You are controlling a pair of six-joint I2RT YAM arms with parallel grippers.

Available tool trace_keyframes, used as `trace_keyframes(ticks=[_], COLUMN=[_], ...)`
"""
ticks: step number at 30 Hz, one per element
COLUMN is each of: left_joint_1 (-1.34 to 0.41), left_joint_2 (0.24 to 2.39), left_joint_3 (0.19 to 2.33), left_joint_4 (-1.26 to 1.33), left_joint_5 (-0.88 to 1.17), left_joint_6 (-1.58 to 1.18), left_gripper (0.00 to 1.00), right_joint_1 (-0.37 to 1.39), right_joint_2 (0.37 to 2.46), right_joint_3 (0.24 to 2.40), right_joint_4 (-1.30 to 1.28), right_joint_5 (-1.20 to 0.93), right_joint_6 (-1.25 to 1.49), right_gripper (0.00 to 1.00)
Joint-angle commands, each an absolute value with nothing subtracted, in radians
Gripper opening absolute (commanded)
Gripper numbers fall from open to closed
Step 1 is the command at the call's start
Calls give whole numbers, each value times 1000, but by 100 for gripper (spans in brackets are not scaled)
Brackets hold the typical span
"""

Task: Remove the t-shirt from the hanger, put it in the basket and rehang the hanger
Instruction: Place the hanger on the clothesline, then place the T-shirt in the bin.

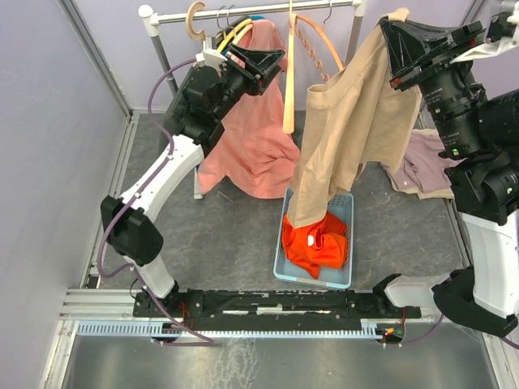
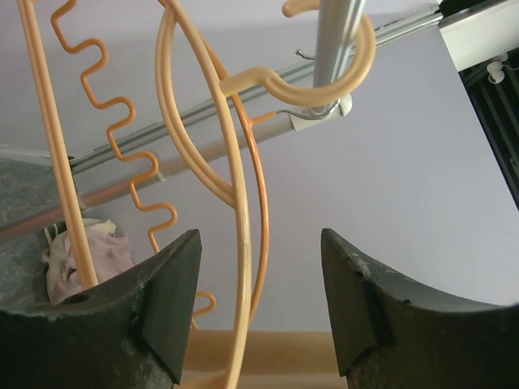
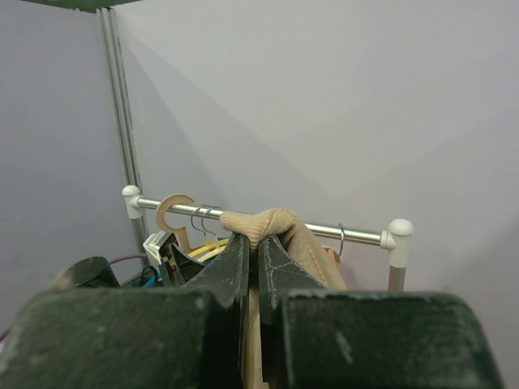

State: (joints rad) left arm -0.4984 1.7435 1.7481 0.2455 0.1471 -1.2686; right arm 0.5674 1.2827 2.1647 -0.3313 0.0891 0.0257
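A tan t-shirt point(image 1: 349, 121) hangs from my right gripper point(image 1: 396, 31), which is shut on a bunch of its fabric point(image 3: 272, 220) level with the rail. The shirt's lower end drops toward the blue basket. A cream and orange plastic hanger point(image 1: 289, 81) hangs from the rail just left of the shirt. I cannot tell whether it is still inside the shirt. My left gripper point(image 1: 272, 61) is open beside the hangers. In the left wrist view a cream hanger wire point(image 2: 239, 243) runs between the open fingertips point(image 2: 182, 267), untouched.
A metal clothes rail point(image 1: 259, 12) crosses the back, carrying a wooden hanger hook point(image 1: 195, 20) and a salmon garment point(image 1: 251, 146). The blue basket point(image 1: 280, 259) holds an orange garment point(image 1: 316, 243). A mauve garment point(image 1: 426, 166) lies at the right.
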Motion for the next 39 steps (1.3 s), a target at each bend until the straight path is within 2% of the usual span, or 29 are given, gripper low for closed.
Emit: trace_keyframes(ticks=[1,16,32,39], left_joint_1=[-490,-462,-430,-431], left_joint_2=[1620,1479,1408,1370], left_joint_3=[1697,1607,1703,1669], left_joint_4=[259,135,-54,-82], left_joint_5=[170,189,247,256], left_joint_6=[-1319,-1242,-1133,-1119], left_gripper=[69,71,71,71], right_joint_1=[565,566,565,565], right_joint_2=[1278,1248,922,843], right_joint_3=[2241,2264,1767,1596], right_joint_4=[-214,-250,-579,-662], right_joint_5=[22,-106,-92,-138], right_joint_6=[69,169,236,279], right_gripper=[1,1,1,1])
